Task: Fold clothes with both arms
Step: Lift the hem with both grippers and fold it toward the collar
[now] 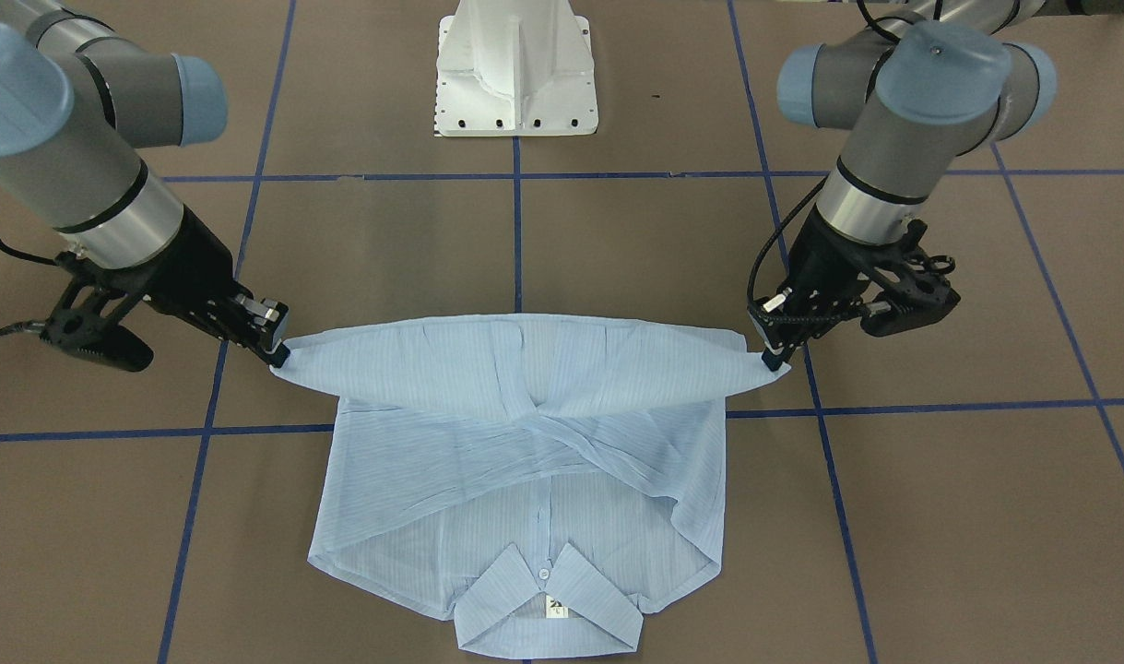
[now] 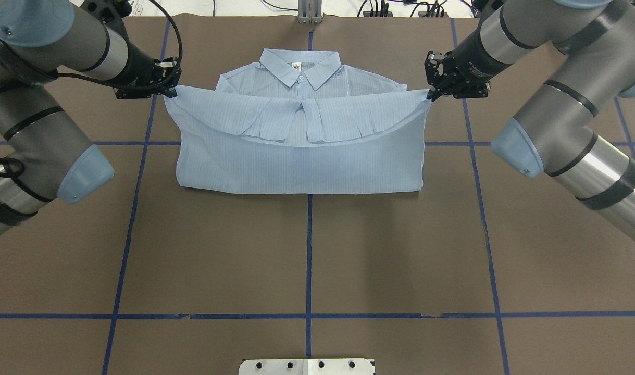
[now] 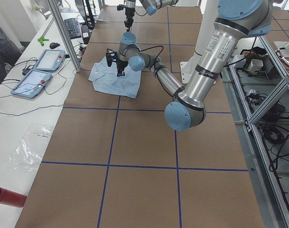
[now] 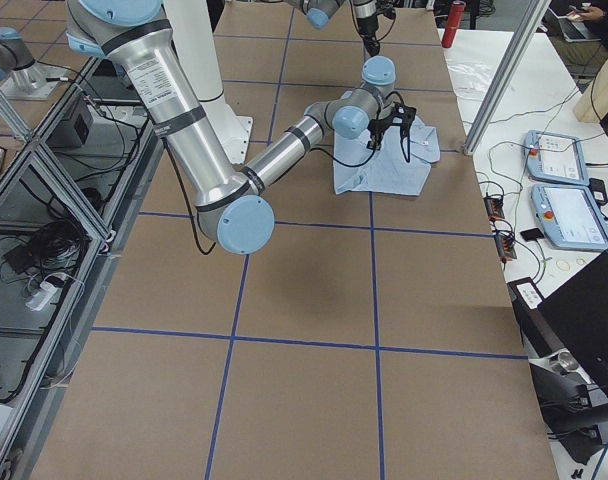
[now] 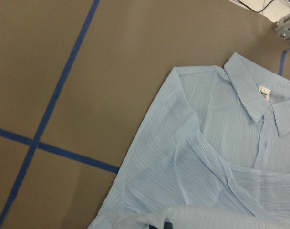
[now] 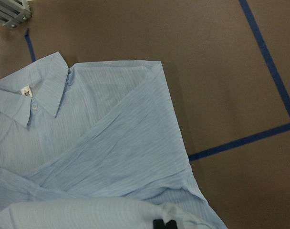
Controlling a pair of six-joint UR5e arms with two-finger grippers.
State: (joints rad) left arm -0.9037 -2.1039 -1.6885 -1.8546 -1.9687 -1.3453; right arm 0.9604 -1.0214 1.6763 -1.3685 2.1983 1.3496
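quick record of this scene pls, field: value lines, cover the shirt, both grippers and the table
shirt: pale blue, front up, sleeves crossed over the chest, lower half doubled up toward the collar
left gripper: shut on one hem corner
right gripper: shut on the other hem corner
hem: stretched between the grippers, short of the collar
table: brown, with a blue tape grid

Left arm (image 2: 36,130) and right arm (image 2: 557,99): grey metal tubes, light-blue joint caps, thin black bands, polished silver wrist sleeves. Black cable (image 2: 179,36) loops off the left wrist. Both the left hand (image 2: 171,94) and right hand (image 2: 431,95) are black, 2-fingered, with open linkage frames. White pedestal base (image 1: 515,74), 4 dark holes along its edge.
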